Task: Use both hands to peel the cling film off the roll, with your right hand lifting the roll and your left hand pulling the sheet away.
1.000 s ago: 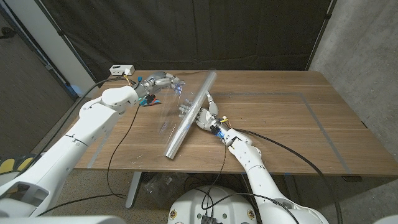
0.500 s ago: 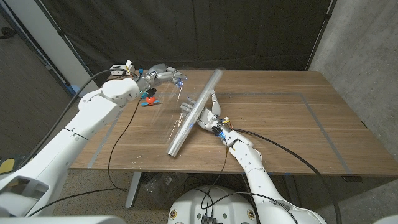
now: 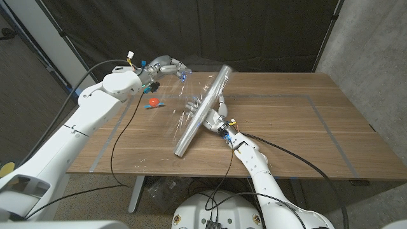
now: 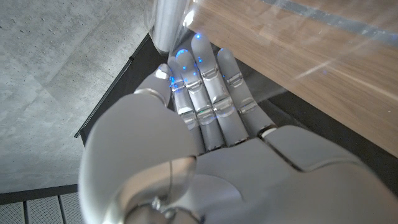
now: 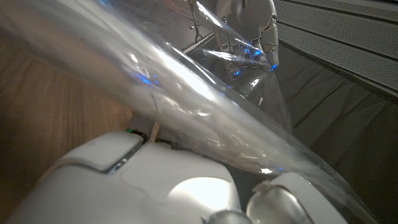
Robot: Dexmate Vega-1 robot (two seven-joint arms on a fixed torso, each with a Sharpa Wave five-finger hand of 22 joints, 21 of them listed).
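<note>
We grip the roll [image 3: 202, 116] mid-length with right hand [image 3: 213, 121]; left hand [image 3: 166, 66] pinches film [image 3: 184, 105] edge near far-left corner. Film seems thin, clingy, tear-prone; keep hold at edge.

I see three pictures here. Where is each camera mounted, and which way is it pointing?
Head view: on the robot's head, looking down at the wooden table; both arms show, the right robot hand lifting the roll, the left robot hand pulling the cling film.
Left wrist view: on the left wrist, looking along the left robot hand toward the roll's end.
Right wrist view: on the right wrist, looking through the film at the left robot hand.
Shared: all three show the left robot hand.
</note>
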